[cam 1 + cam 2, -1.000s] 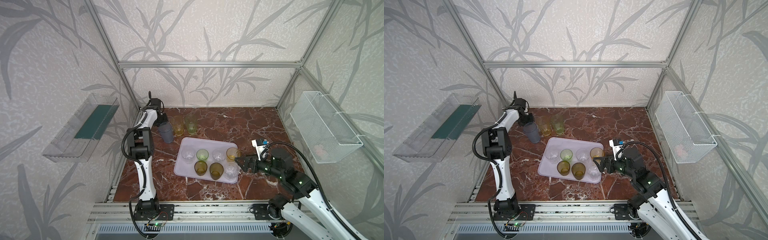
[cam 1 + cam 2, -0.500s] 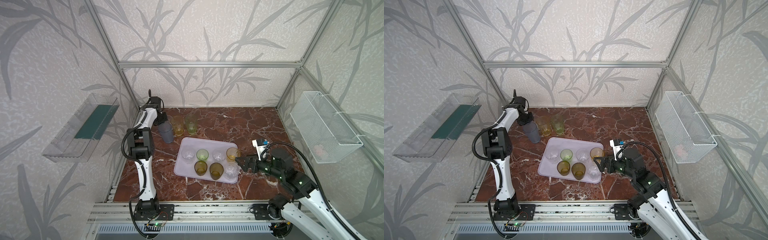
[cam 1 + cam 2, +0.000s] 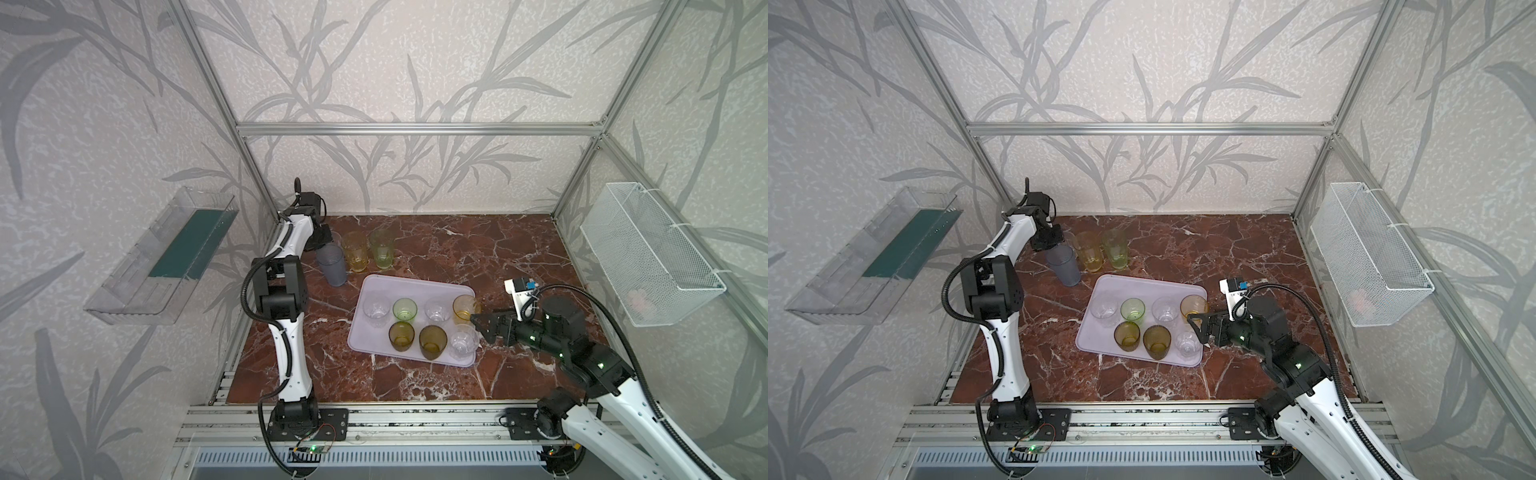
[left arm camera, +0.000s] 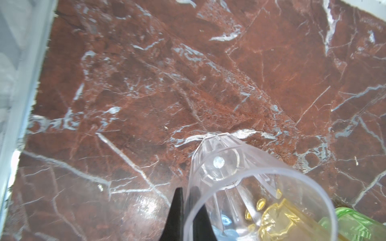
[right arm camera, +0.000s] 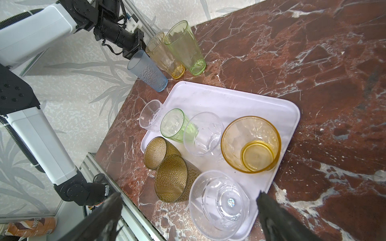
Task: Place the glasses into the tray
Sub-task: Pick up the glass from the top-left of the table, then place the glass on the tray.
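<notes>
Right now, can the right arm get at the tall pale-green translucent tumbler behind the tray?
Probably yes. The open right hand hovers at the flat lavender tray's right edge, and the bare red marble tabletop beyond the tray leaves a way to the pale-green tumbler, whose right side is free.

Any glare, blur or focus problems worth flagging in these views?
Left wrist view: soft, with a glare patch on the marble table; the clear glass looms close and hazy. Right wrist view: tray sharp, near fingertips blurred. Both top views: evenly lit, sharp.
</notes>
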